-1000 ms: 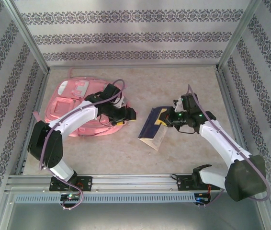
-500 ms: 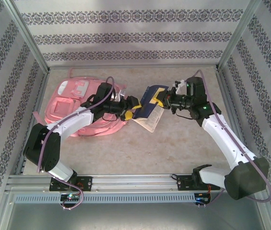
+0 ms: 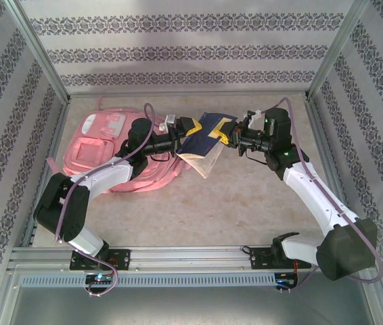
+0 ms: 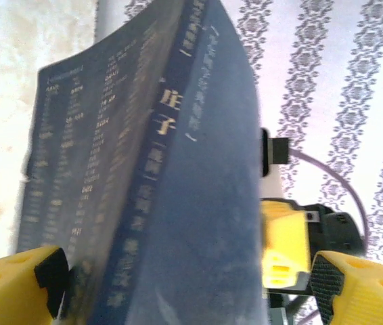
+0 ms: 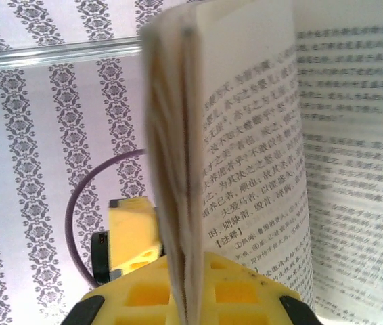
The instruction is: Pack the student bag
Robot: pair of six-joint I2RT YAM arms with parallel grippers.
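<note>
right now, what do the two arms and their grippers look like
Both the left arm and right arm have white shells with black joints and bases. A purple cable loops along each. The left gripper and right gripper have yellow fingers with black pads; a green light glows by the right wrist.

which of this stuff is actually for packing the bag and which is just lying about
For the job:
student bag, pink, lying on the table
book, dark blue cover, held up off the table
right tool, gripping the book
left tool, open around the book's other end

Just there:
table
patterned walls
metal frame
</note>
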